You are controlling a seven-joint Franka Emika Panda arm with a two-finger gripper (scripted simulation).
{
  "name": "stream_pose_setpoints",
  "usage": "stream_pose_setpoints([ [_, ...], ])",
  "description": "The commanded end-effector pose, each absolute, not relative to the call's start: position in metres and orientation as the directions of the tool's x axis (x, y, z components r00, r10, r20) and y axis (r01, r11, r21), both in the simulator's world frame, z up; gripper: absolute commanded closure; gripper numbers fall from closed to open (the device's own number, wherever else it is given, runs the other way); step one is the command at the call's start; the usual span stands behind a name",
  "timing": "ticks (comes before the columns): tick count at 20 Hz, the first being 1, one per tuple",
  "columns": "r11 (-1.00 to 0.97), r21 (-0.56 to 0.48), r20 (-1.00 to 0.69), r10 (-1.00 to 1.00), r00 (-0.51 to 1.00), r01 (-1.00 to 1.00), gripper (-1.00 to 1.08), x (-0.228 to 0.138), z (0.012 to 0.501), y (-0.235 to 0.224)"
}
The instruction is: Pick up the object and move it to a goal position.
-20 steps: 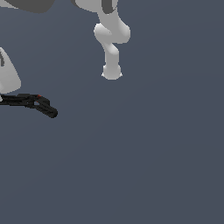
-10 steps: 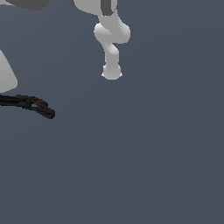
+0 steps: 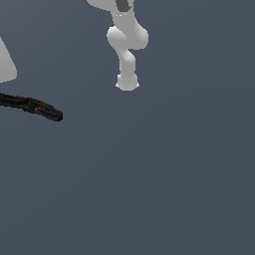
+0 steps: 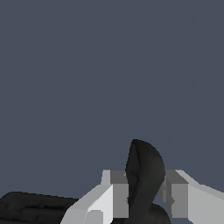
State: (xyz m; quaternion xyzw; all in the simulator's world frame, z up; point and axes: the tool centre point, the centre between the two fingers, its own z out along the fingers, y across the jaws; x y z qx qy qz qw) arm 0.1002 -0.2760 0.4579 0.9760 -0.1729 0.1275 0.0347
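Tool pinching a dark object above a plain grey desk

In the wrist view the tool [image 4: 146, 197] is gripping a black, rounded object [image 4: 144, 170] between its two pale grey fingers [image 4: 116, 199], one pad sitting on each side of it, so the object's curved end is sticking out past the fingertips while more of its dark body is trailing off beside the tool. In the exterior view the same object is showing as a long, thin black thing with small red marks [image 3: 42, 108], reaching in from the exterior view's left edge and lying under a white part of the arm [image 3: 6, 62] at that edge; the tool itself is not visible there. The white robot base and lower links [image 3: 127, 50] are standing well apart, near the top. The desk [image 3: 159, 179] is showing as flat slate grey.
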Motion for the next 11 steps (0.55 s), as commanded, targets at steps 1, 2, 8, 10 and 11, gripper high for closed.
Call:
stream_pose_setpoints([
  [1, -0.938, 0.023, 0.266, -0.328, 0.906, -0.346, 1.08, 0.092, 0.478, -0.273],
  [2, -0.938, 0.023, 0.266, -0.328, 0.906, -0.346, 1.08, 0.089, 0.484, -0.271],
  [8, -0.938, 0.023, 0.266, -0.328, 0.906, -0.346, 1.08, 0.078, 0.51, -0.266],
  [10, -0.938, 0.023, 0.266, -0.328, 0.906, -0.346, 1.08, 0.077, 0.512, -0.266],
  [11, -0.938, 0.023, 0.266, -0.328, 0.906, -0.346, 1.08, 0.077, 0.513, -0.266],
])
